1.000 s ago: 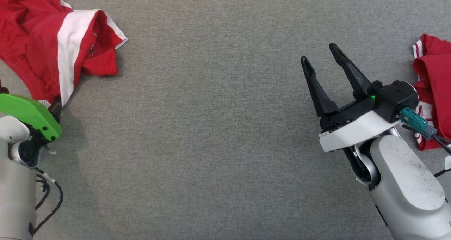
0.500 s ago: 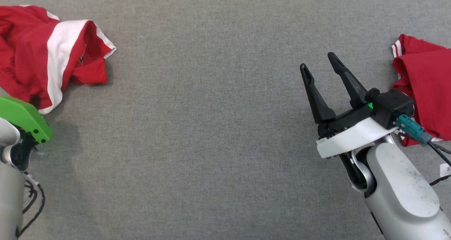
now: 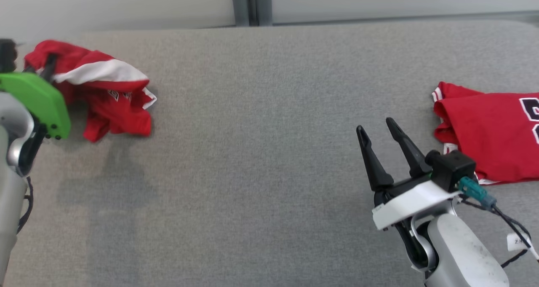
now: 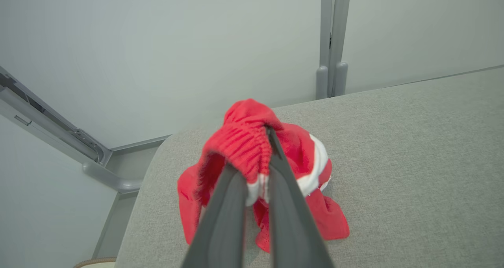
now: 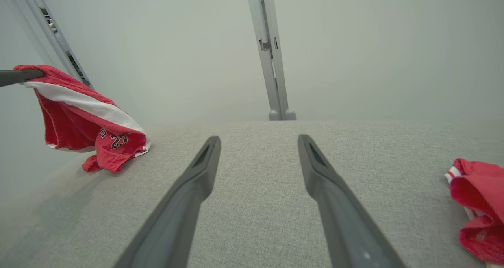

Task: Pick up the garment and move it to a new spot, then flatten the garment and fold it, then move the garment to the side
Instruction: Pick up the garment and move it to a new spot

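Grey cloth table (image 3: 252,152) under a pale wall (image 3: 126,4); work area in the middle bare.

Left gripper (image 4: 256,158): clenched on the garment (image 3: 109,93), fingers pinching the ribbed waistband. Red shorts with a white stripe, at the table's far left corner. Upper part raised off the cloth and hanging from the pinch; lower folds resting on the table, as far as the right wrist view tells.

Right gripper (image 3: 374,126): released, fingers spread, nothing between them; hovers low over the table, just beside a red jersey (image 3: 492,143) lying at the right edge. Jersey untouched.

Progress, judged: grasp made, lift only partial, so the first step is in hand, not finished. Left to do: carry to a new spot, spread flat, fold, then set aside. No flattening or folding visible on the shorts; bunched and creased throughout.
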